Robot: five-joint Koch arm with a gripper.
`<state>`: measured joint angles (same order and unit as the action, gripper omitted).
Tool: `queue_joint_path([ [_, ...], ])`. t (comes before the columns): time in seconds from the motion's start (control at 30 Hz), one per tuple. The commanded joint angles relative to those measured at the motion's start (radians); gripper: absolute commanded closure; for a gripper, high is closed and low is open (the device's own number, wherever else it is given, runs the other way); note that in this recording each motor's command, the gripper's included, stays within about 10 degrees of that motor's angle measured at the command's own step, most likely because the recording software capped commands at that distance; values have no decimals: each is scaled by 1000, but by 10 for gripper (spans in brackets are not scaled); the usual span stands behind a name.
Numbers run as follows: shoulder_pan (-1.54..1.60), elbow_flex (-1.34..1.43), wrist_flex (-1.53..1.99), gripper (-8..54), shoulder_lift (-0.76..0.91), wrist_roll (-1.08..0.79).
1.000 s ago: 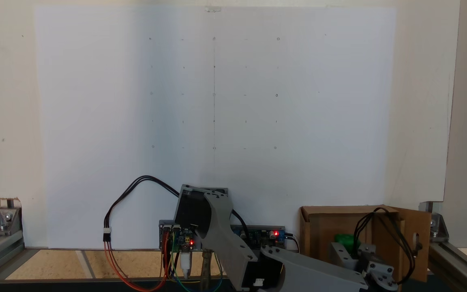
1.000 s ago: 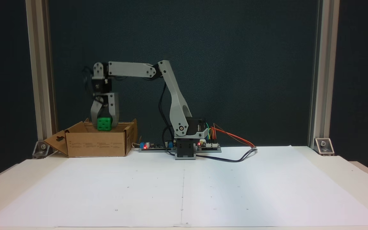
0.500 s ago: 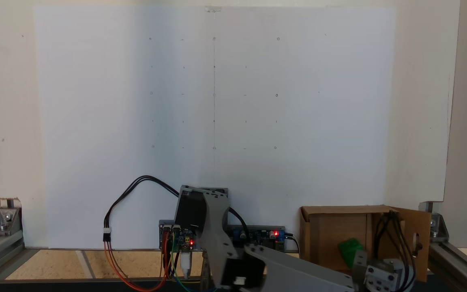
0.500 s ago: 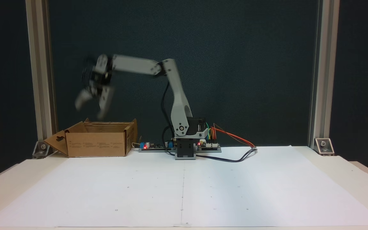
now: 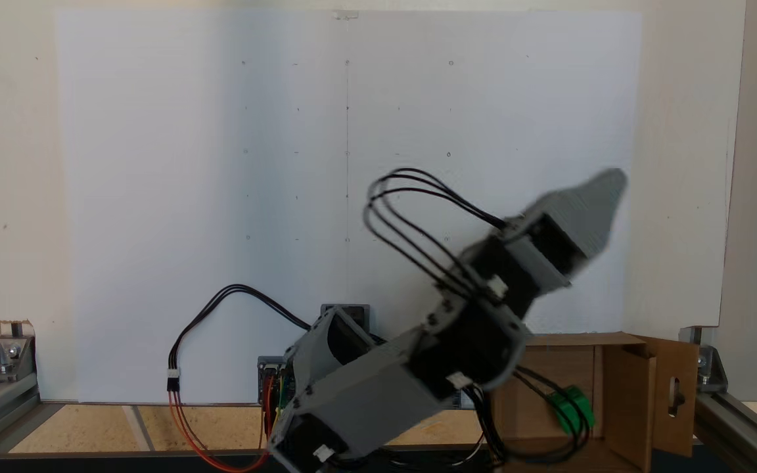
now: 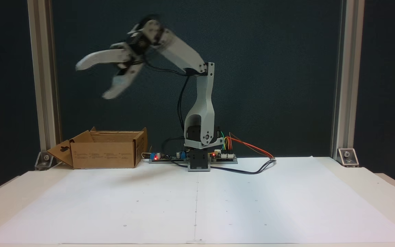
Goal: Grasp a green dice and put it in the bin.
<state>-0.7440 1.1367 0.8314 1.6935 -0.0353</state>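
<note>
The green dice (image 5: 572, 408) lies inside the bin (image 5: 621, 378), a brown cardboard box with open flaps, partly crossed by black cables. In a fixed view from the front, the bin (image 6: 105, 155) stands at the left and its walls hide the dice. My gripper (image 6: 93, 80) is raised high above and slightly left of the bin's centre, blurred by motion, jaws partly open with nothing between them. Seen from above, the gripper (image 5: 602, 197) points away from the bin over the white sheet.
The arm's base (image 6: 199, 159) stands beside circuit boards (image 6: 165, 157) with loose coloured wires (image 6: 252, 149). Aluminium posts (image 6: 43, 85) frame the table's sides. A white paper sheet (image 6: 197, 199) with small marks covers the table in front.
The gripper opened over the bin and let the green dice drop inside. The arm then swung up and back, lifting the open gripper well above the box.
</note>
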Motion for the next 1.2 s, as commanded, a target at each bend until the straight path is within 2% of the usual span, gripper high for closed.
queue_joint_path([
  [0.0, 159, 9, -28, 11, 72, 49],
  [0.17, 477, 176, -40, 11, 178, 69],
  [0.4, 716, 617, -298, 10, 400, 69],
  [0.53, 755, 850, -478, 13, 517, 61],
  [0.77, 721, 1071, -784, 11, 669, 63],
  [1.17, 756, 1396, -1305, 13, 680, 58],
])
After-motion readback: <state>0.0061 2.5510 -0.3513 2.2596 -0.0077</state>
